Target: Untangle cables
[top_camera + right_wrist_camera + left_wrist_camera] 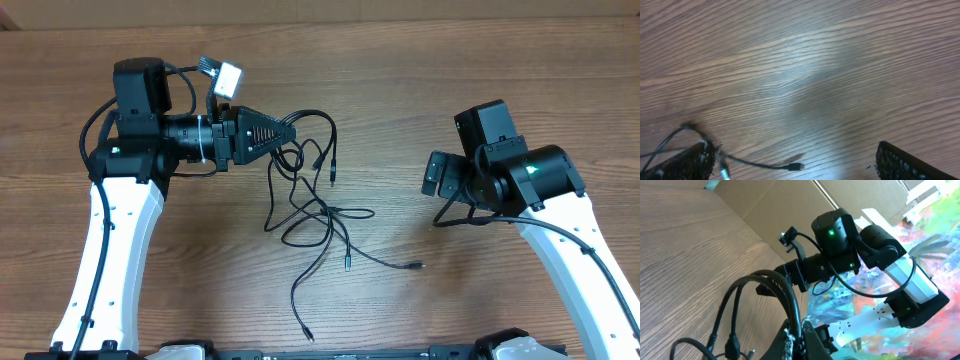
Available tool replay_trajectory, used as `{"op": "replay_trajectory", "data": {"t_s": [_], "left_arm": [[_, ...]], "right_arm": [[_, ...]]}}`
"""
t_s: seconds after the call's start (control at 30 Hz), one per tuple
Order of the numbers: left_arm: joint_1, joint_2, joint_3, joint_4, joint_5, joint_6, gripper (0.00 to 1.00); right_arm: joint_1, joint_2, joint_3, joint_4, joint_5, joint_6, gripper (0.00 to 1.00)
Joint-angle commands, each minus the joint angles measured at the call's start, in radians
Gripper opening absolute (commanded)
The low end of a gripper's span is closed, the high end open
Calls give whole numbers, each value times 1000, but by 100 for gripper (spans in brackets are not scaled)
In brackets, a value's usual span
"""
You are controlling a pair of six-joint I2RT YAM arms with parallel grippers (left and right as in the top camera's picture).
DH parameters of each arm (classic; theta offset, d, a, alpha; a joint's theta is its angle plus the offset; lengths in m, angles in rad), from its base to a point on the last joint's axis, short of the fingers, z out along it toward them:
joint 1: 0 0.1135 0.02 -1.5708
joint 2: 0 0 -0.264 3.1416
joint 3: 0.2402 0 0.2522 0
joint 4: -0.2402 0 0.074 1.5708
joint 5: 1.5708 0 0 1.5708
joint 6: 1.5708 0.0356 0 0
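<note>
The cables (315, 205) are thin black cords tangled in loose loops at the table's middle, with plug ends trailing toward the front (306, 335) and right (418, 266). My left gripper (292, 133) is shut on a strand at the tangle's upper left. In the left wrist view a thick black cord (785, 287) arches up from the closed left gripper (801, 339), and plug ends (732, 345) hang beside it. My right gripper (432, 175) stands open to the right of the tangle. Between the wide-apart fingers of the right gripper (795, 150) lies nothing.
The wooden table (480, 60) runs under everything. In the left wrist view the right arm (840, 235) faces the left one, with a cardboard wall (775, 200) behind it. Each arm's white link reaches toward the front edge (110, 260).
</note>
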Motion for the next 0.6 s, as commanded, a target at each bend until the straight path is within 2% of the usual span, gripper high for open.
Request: {"op": "replay_trajectory", "data": {"t_s": [0.0,0.13,0.27,0.43,0.57], "left_arm": [[3,-27,14,0,8,-6,4],[-3,-27,14,-35,-43,-6,4],[-4,-27,14,-49,-70,0,4],[-12,-27,14,-49,-66,16,4],[-48,-27,14,-49,-37,108,4]], "right_arm": [[-6,3,2,35,-170,-70,100],[-6,3,2,105,-471,-243,100],[-6,3,2,143,-669,-358,100],[-6,3,2,193,-824,-397,100],[-6,3,2,233,-925,-397,100]]}}
